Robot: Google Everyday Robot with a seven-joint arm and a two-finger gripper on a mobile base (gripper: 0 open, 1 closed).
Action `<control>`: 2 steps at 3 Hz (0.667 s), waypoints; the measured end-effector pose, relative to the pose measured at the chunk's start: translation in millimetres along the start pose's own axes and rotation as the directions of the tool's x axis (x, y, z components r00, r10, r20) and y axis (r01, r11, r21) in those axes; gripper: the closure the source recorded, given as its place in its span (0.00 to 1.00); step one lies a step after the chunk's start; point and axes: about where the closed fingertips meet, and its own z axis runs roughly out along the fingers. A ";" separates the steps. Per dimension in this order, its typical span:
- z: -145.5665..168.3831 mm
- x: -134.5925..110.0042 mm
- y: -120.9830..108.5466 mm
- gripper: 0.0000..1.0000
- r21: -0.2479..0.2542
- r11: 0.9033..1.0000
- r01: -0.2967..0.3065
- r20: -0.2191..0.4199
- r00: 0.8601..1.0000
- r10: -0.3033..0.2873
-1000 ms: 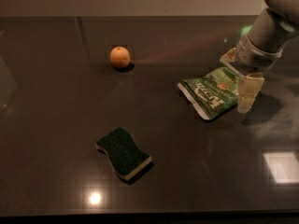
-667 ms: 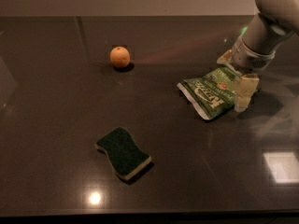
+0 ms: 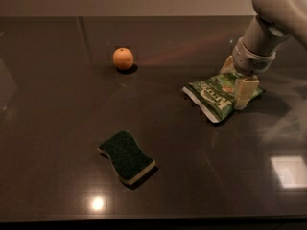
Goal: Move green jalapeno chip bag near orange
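Observation:
The green jalapeno chip bag lies flat on the dark table, right of centre. The orange sits at the back, left of the bag and well apart from it. My gripper is at the bag's right end, pointing down. Its two pale fingers stand apart, one on the near side of the bag and one on the far side. The bag's right part is hidden under the gripper.
A dark green wavy sponge with a pale base lies at the front, left of centre. The dark glossy table runs to a back edge along the wall. My arm comes in from the upper right.
My gripper has shifted a little left, further over the bag's right end. The bag, orange and sponge have not moved.

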 end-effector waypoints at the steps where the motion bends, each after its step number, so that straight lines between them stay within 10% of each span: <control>1: -7.3 -3.3 -2.0 0.60 -0.001 1.000 0.017 -0.006 1.000 -0.017; 2: -19.4 -10.3 -5.5 0.83 0.008 0.999 0.032 -0.009 0.999 -0.032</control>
